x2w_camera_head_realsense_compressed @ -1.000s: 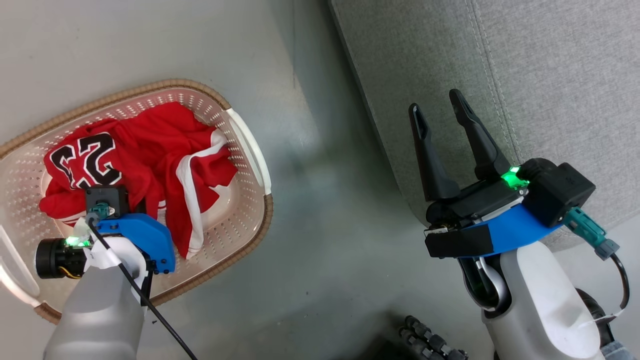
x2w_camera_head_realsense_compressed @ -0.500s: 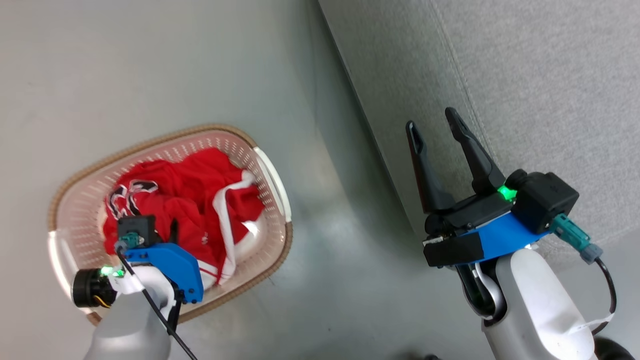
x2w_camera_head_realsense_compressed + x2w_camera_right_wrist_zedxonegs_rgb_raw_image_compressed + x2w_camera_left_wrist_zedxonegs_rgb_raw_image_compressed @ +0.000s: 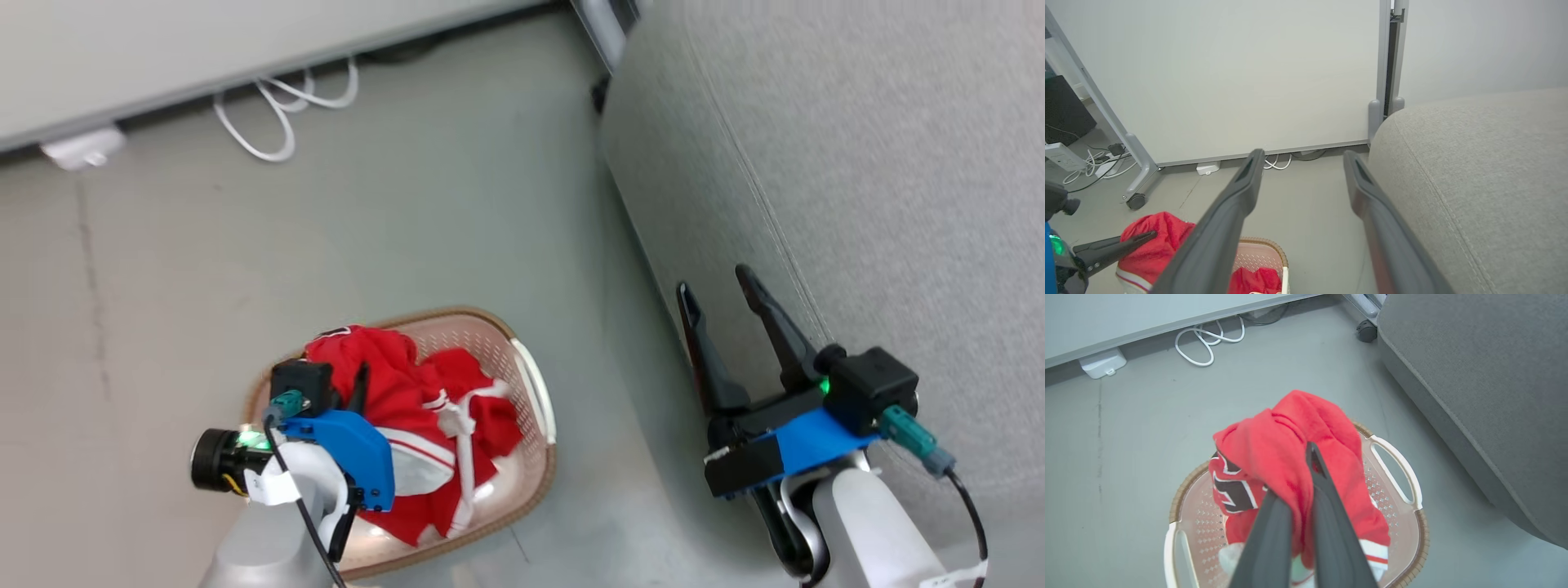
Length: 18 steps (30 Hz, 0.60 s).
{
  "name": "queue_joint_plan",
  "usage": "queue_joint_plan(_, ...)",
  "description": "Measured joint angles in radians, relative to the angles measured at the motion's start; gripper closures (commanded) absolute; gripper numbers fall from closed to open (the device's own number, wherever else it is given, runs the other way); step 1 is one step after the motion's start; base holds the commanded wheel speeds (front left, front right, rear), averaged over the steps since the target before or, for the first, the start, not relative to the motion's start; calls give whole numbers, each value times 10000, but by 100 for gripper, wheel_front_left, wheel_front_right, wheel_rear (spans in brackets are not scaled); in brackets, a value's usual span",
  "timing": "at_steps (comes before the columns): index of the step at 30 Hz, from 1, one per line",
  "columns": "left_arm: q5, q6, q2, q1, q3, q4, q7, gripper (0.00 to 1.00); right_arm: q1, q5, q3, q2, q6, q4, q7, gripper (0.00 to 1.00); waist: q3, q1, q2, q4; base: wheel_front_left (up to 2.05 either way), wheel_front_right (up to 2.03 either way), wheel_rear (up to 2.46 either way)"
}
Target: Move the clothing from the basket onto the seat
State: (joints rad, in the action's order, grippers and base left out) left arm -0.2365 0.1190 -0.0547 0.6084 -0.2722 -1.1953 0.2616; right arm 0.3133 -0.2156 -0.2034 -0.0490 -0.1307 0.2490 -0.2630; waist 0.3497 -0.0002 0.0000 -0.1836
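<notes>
The clothing [image 3: 1274, 457] is pinched between the two fingers of the left gripper [image 3: 1295, 486], which are squeezed together on a red fold. The cloth bunches up over the fingertips and hangs down past them into the basket [image 3: 1423, 535], right under the fingers. More red cloth lies down there. The pinch looks small, so the cloth could slip out and land on the floor [image 3: 1147, 416]. The hanging end could catch on the basket rim and tip it, or pull the other cloth out too. Farther off, to the side of the fingers, is the seat [image 3: 1474, 375]. A low end could drag on its edge. The right gripper [image 3: 1302, 156] has its fingers wide apart, holding nothing, with the seat just beside them.
</notes>
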Motion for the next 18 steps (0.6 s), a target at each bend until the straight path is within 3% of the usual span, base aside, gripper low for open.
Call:
queue_joint_plan(4,-226,52,27,-202,-625,681,0,100,-358,56,90,0,0,255,0,0,-748,0,0,493,0,0,0)
queue_joint_plan(18,-2784,104,44,-144,-4140,3312,-443,100,-1490,29,219,0,0,523,228,0,-3077,0,1,2000,0,0,0)
